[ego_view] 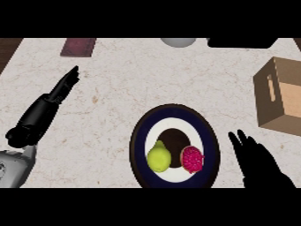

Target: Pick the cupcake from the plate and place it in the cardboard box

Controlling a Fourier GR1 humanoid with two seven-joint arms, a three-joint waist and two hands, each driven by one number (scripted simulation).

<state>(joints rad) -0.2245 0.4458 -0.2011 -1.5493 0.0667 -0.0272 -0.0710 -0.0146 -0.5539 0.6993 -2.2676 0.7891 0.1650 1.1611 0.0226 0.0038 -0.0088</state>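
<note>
Status: approach stage, nothing grasped. The right hand (260,165) has its fingers straight and open, holding nothing. The cupcake (192,159) sits on the plate (137,141) just left of those fingers, apart from them, beside a yellow-green fruit (158,156). The cardboard box (289,99) lies beyond the fingertips, to their right. Next move, in my judgement: shift left and close round the cupcake. Its pink top appears to face up. The left hand (66,84) rests open over the counter (114,66).
</note>
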